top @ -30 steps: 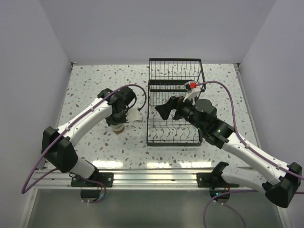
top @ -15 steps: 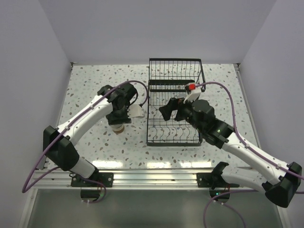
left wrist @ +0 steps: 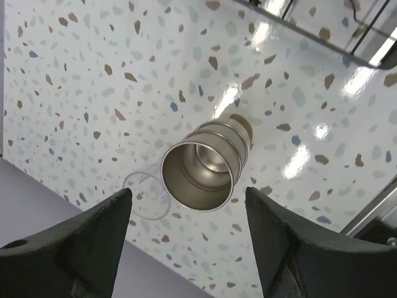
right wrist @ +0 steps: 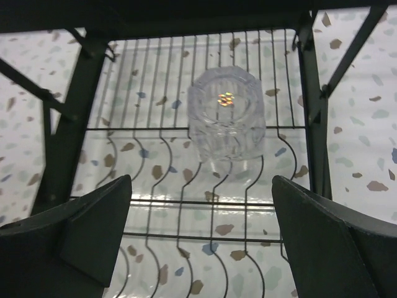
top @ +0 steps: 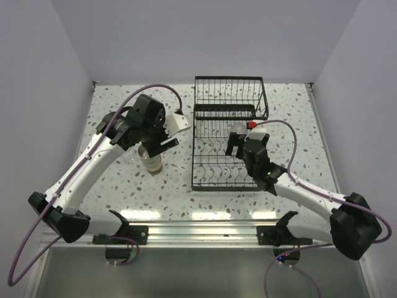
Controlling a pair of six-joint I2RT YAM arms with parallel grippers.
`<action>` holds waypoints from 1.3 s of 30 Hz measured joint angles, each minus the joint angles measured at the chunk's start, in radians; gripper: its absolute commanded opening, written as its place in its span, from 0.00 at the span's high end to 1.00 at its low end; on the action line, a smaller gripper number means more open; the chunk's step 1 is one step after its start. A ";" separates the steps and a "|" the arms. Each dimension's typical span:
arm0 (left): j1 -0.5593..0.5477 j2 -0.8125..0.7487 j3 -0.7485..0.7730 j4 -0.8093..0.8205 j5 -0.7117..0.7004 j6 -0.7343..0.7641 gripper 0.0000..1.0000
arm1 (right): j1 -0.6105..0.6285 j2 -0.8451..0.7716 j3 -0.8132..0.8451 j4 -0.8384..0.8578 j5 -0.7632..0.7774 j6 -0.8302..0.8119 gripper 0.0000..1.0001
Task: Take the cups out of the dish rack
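Note:
A stack of nested brown cups (left wrist: 201, 164) (top: 152, 163) stands on the speckled table left of the dish rack (top: 226, 180). A clear cup (left wrist: 146, 195) stands right beside the stack. My left gripper (left wrist: 187, 190) (top: 156, 144) hangs above the stack, open and holding nothing. Another clear cup (right wrist: 226, 121) (top: 237, 128) sits on the rack's wire floor (right wrist: 186, 202). My right gripper (right wrist: 201, 180) (top: 235, 144) is over the rack just short of that cup, open wide, with nothing between its fingers.
The rack's taller basket section (top: 228, 93) is at the far end. A corner of the rack (left wrist: 322, 37) shows in the left wrist view. The rack's black frame bars (right wrist: 313, 112) flank the clear cup. Walls close in the table on the left, right and back.
My left gripper opened, left a brown cup on the stack and rose away from it. My right gripper moved along the rack toward the clear cup.

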 measured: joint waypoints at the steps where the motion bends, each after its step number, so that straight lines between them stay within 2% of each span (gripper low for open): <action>1: 0.000 -0.012 0.000 0.016 0.016 -0.017 0.22 | -0.013 0.026 -0.029 0.051 0.008 -0.004 0.02; 5: -0.004 -0.047 -0.003 0.068 0.064 -0.063 0.22 | -0.045 0.132 -0.121 0.267 0.022 -0.034 0.02; 13: -0.004 -0.107 -0.065 0.106 0.094 -0.078 0.21 | -0.046 0.277 -0.117 0.488 0.047 -0.112 0.02; 22: -0.004 -0.142 -0.066 0.127 0.109 -0.071 0.20 | -0.047 0.408 -0.099 0.590 0.102 -0.126 0.02; 32: -0.004 -0.172 -0.056 0.123 0.109 -0.050 0.19 | -0.058 0.501 -0.039 0.628 0.164 -0.119 0.03; 36: -0.004 -0.174 -0.034 0.122 0.111 -0.048 0.19 | -0.058 0.505 -0.035 0.627 0.187 -0.113 0.14; 37: -0.004 -0.175 -0.032 0.122 0.113 -0.048 0.18 | -0.060 0.505 -0.035 0.627 0.188 -0.111 0.24; 39: -0.004 -0.178 -0.031 0.122 0.114 -0.048 0.19 | -0.061 0.505 -0.035 0.628 0.191 -0.105 0.35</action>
